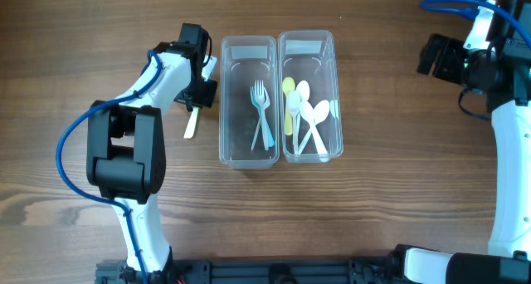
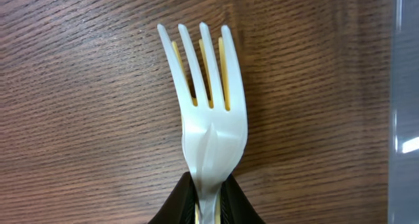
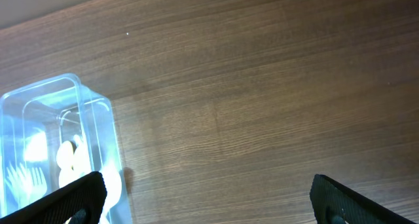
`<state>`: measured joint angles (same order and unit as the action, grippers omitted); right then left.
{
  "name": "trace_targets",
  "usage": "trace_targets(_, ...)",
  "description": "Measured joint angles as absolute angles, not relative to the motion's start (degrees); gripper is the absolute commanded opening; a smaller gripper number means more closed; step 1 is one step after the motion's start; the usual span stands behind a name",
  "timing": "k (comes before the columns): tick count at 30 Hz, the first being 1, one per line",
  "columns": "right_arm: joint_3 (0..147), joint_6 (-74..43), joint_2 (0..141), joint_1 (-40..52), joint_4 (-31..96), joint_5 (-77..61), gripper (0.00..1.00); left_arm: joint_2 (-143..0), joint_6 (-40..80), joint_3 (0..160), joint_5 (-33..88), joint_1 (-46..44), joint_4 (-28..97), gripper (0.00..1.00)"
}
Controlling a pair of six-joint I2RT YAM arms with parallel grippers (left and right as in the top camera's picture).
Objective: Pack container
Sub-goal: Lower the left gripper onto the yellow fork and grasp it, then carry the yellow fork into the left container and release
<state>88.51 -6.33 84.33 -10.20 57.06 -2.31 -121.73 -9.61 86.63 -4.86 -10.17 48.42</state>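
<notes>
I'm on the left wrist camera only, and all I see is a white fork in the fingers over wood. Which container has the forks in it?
Observer: The forks, one blue and one pale green, lie in the left container, the one right beside the left gripper.
Operator: And what's in the other one?
Observer: The right container touches it side by side and holds spoons, white and yellow.
Operator: Is the other arm in my way?
Observer: No. The right gripper is open and sits off past the spoon side, over bare table.
</notes>
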Motion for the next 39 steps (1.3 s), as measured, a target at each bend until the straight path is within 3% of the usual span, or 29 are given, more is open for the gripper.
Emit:
trace_targets(2,88.51,-6.33,84.33,-10.20,57.06,-2.31,1.00,-121.71,-9.61,86.63,-4.97,-10.17,48.45,0.04)
trace_targets(11,88.51,-6.33,84.33,-10.20,57.06,-2.31,1.00,-119.57,-8.05,87.64,-8.12,-10.11,53.43,0.04)
trace_targets(19,88.51,-6.33,84.33,-10.20,57.06,-2.31,1.00,-101.23,-4.73,92.23,-10.00,-11.44,59.83,0.04)
trace_targets(25,88.51,-6.33,84.33,-10.20,57.06,-2.31,1.00,-93.08,4.34,92.27,-6.07,-21.82,63.18,0.04)
trace_targets(31,88.51,-6.33,84.33,-10.20,57.06,-2.31,1.00,-98.26,18.33,87.33,-5.48,-29.17,53.28,0.05)
trace_targets(33,88.51,-6.33,84.33,-10.20,57.08,-2.31,1.00,-103.48,20.25,85.67,-5.45,-29.58,51.75,0.15)
trace_targets(35,88.51,-6.33,84.33,-10.20,57.06,-2.31,1.00,-107.39,21.71,85.23,-5.43,-29.71,49.82,0.41)
trace_targets(37,88.51,-6.33,84.33,-10.20,57.06,-2.31,1.00,-110.13,22.61,84.88,-5.26,-29.76,48.88,0.60)
trace_targets(38,88.51,-6.33,84.33,-10.20,57.06,-2.31,1.00,-110.56,23.22,84.77,-5.21,-29.76,48.77,0.84)
trace_targets(39,88.51,-6.33,84.33,-10.20,57.06,-2.31,1.00,-110.69,23.59,84.79,-5.21,-29.76,48.75,0.86)
